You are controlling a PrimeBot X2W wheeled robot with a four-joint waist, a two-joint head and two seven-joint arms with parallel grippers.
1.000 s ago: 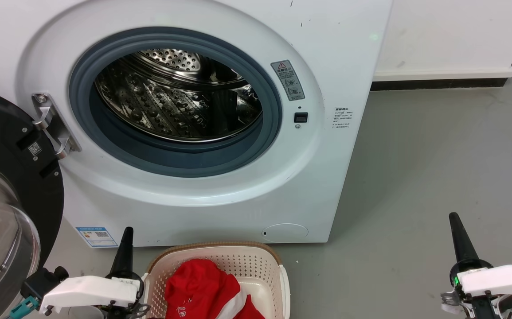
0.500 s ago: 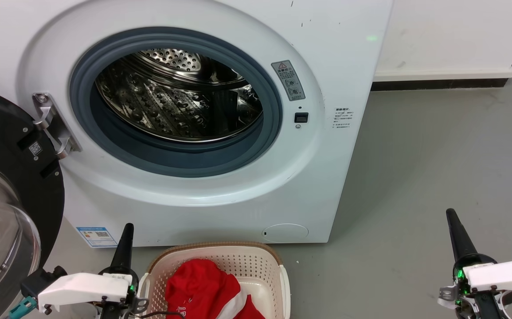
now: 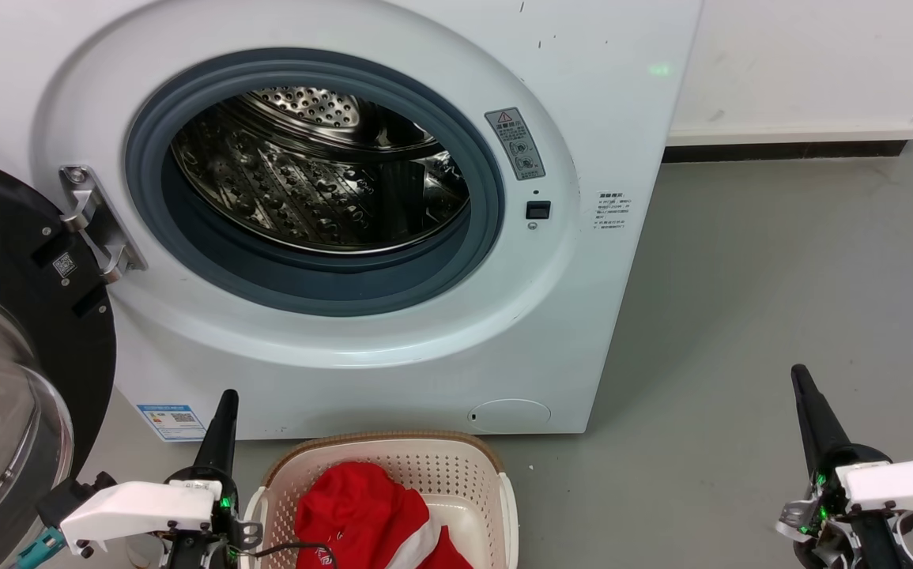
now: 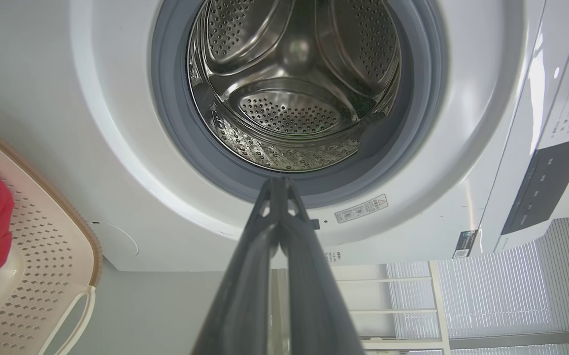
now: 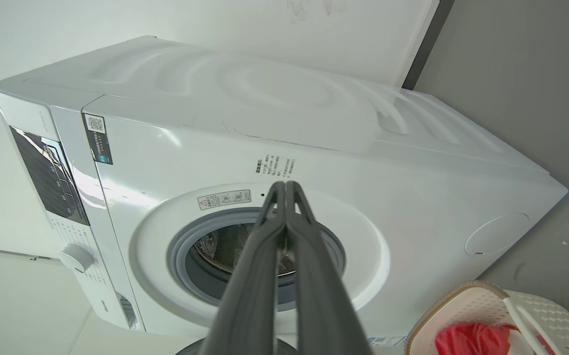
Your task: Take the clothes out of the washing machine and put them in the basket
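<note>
Washing machine [image 3: 393,371] upper left of frame, door open, unmoved. Basket [image 3: 456,466] bottom centre, unmoved, red clothes [image 3: 361,506] inside. Left gripper [image 3: 228,397] lower left, right gripper [image 3: 797,373] lower right: fingers pressed together, empty, tips slightly higher in frame than a second ago.

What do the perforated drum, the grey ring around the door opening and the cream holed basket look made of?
Shiny perforated drum: polished steel, going by its mirror-like reflections.
Grey ring around the opening: probably rubber, matte, without glare.
Cream holed basket: moulded plastic, satin, with even punched holes; its brown rim looks woven, material unclear.
</note>
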